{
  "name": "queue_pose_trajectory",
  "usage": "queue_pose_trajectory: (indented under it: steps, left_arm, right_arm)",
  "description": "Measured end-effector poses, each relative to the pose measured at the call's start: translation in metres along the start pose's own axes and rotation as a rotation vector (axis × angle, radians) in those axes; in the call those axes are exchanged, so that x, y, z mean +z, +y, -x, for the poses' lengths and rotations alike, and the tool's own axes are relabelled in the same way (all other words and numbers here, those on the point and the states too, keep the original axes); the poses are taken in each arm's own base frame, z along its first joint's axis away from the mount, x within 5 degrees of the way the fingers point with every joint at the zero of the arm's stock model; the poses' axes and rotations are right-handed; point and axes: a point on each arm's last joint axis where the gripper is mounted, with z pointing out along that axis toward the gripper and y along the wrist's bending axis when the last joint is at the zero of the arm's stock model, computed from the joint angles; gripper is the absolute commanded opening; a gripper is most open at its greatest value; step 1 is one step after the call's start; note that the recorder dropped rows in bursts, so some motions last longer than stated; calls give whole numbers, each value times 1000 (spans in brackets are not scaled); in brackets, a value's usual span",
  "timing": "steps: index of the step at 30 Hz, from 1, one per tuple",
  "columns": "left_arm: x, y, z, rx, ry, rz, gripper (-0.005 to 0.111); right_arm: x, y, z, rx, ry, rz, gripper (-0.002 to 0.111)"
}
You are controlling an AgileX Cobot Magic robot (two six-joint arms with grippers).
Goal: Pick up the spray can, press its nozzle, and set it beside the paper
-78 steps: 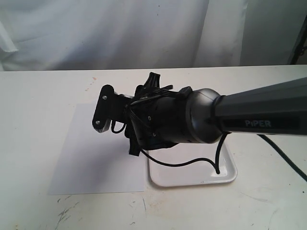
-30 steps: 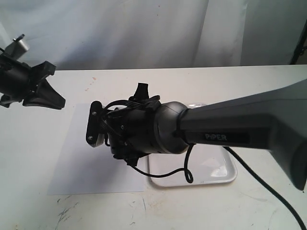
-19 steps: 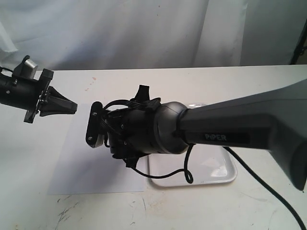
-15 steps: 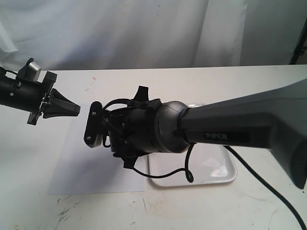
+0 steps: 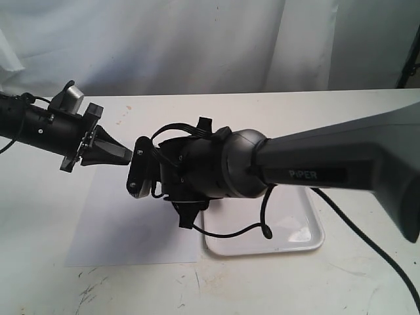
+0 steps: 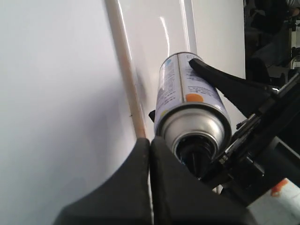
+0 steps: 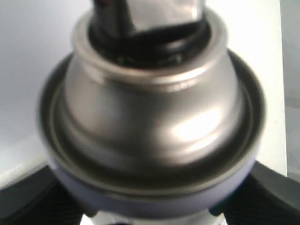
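The spray can (image 6: 190, 105) hangs in the air, gripped round its white dotted body by my right gripper (image 7: 150, 213), one black finger (image 6: 225, 84) along its side. Its silver shoulder (image 7: 154, 117) fills the right wrist view, with the black nozzle (image 6: 192, 157) on top. My left gripper (image 6: 150, 140) is shut, its pointed tip right beside the nozzle; contact cannot be told. In the exterior view the left gripper (image 5: 126, 155) points at the right wrist (image 5: 210, 170), which hides the can. The paper (image 5: 125, 230) lies flat on the table below.
A glossy white tray (image 5: 298, 239) sits to the right of the paper, partly under the right arm. A black cable loops down from the right wrist over the tray. White curtains hang behind the table.
My left gripper has travelled in from the far left, fingers shut, until its tip reached the can's top. The right arm with the can moved slightly down.
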Motion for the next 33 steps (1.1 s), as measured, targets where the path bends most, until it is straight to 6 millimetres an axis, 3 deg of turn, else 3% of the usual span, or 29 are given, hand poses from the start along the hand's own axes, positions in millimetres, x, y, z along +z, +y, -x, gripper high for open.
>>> queue_pose_trajectory:
  steps: [8,18,33]
  left_arm:
    - [1,1,-2,2,21,17,0]
    - [23,-12,-7,40,91,24,0]
    - [24,-12,-8,47,105,35,0]
  right_arm:
    - [1,2,-3,-30,18,43,0]
    - [1,2,-3,-83,17,45,0]
    - [3,3,-7,-67,41,79,0]
